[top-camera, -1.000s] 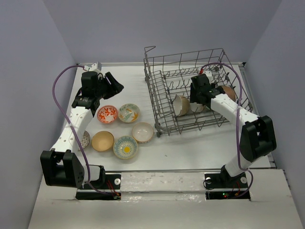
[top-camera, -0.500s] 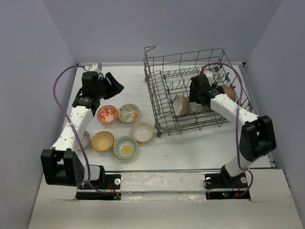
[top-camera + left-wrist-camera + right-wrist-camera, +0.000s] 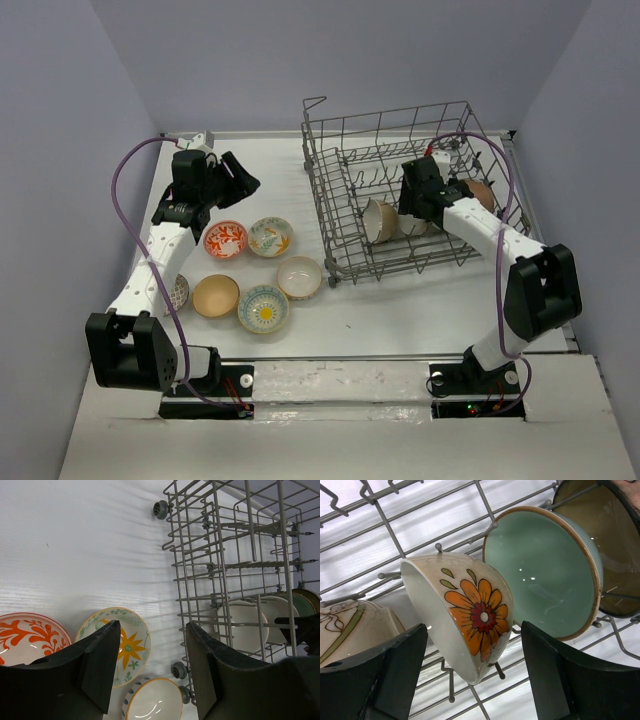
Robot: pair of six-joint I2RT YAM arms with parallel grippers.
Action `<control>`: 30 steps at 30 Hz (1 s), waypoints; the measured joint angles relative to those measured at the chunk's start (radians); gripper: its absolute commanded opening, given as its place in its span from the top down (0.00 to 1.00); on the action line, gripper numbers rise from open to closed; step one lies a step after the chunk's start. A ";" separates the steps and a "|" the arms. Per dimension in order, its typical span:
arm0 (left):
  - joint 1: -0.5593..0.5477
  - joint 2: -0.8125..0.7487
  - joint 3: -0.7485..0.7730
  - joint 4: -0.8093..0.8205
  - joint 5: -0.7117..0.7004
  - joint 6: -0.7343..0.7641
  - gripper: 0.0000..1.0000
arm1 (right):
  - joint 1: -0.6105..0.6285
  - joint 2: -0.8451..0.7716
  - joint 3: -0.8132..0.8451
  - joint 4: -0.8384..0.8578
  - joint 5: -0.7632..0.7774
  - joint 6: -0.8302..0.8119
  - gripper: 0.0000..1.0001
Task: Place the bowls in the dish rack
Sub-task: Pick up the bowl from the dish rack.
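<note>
Nothing on the tabletop (image 3: 400, 310) moved, and the dish rack (image 3: 340, 200) sits at the far right, same as before. The real change is the right pincer (image 3: 470, 672): its jaws spread wider over the last second and now stand clear on either side of the orange-flower bowl (image 3: 470, 610), gripping nothing. So I'd say that one's parked on edge in the tines beside the teal bowl (image 3: 540, 575). The left pincer (image 3: 152, 665) hasn't budged, open and empty above the six loose bowls (image 3: 263, 308) left to load.
</note>
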 measured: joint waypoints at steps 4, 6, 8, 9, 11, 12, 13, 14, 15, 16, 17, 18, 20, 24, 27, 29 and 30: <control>0.000 0.000 0.000 0.000 0.000 0.000 0.36 | -0.005 -0.006 0.000 -0.014 0.018 0.001 0.18; 0.000 0.000 0.000 0.000 0.000 0.000 0.36 | -0.008 -0.010 0.000 -0.018 0.027 0.001 0.18; 0.000 0.000 0.000 0.000 0.000 0.000 0.36 | -0.008 -0.015 0.000 -0.023 0.034 0.001 0.17; 0.000 0.000 0.000 0.000 0.000 0.000 0.36 | -0.009 -0.019 0.000 -0.024 0.036 0.000 0.17; 0.000 0.000 0.000 0.000 0.000 0.000 0.36 | -0.015 -0.021 0.000 -0.023 0.035 0.000 0.17; 0.000 0.000 0.000 0.000 0.000 0.000 0.36 | -0.019 -0.021 0.000 -0.023 0.031 0.000 0.17; 0.000 0.000 0.000 0.000 0.000 0.000 0.36 | -0.027 -0.021 -0.002 -0.021 0.015 0.000 0.17; 0.000 0.000 0.000 0.000 0.000 0.000 0.36 | -0.032 -0.021 -0.003 -0.021 0.005 0.000 0.17; 0.000 0.000 0.000 0.000 0.000 0.000 0.36 | -0.038 -0.021 -0.006 -0.015 -0.004 -0.001 0.17; 0.000 0.000 0.000 0.000 0.000 0.001 0.36 | -0.045 -0.023 -0.016 -0.003 -0.021 -0.003 0.17; 0.000 0.000 0.000 0.000 0.000 0.002 0.36 | -0.048 -0.024 -0.023 0.000 -0.035 -0.003 0.17; 0.000 0.000 0.000 0.000 0.000 0.002 0.36 | -0.052 -0.024 -0.030 0.003 -0.048 -0.003 0.17; 0.000 0.000 0.000 0.000 0.000 0.003 0.36 | -0.060 -0.024 -0.037 0.005 -0.069 -0.004 0.17; 0.000 0.000 0.000 0.000 0.000 0.003 0.36 | -0.066 -0.024 -0.043 0.027 -0.100 -0.004 0.17; 0.000 0.000 0.000 0.000 0.000 0.003 0.36 | -0.068 -0.024 -0.051 0.048 -0.120 -0.004 0.16; 0.000 0.000 0.000 0.000 0.000 0.003 0.36 | -0.071 -0.024 -0.059 0.066 -0.134 -0.005 0.16; 0.000 0.000 0.000 0.000 0.000 0.003 0.36 | -0.073 -0.024 -0.062 0.072 -0.138 -0.006 0.16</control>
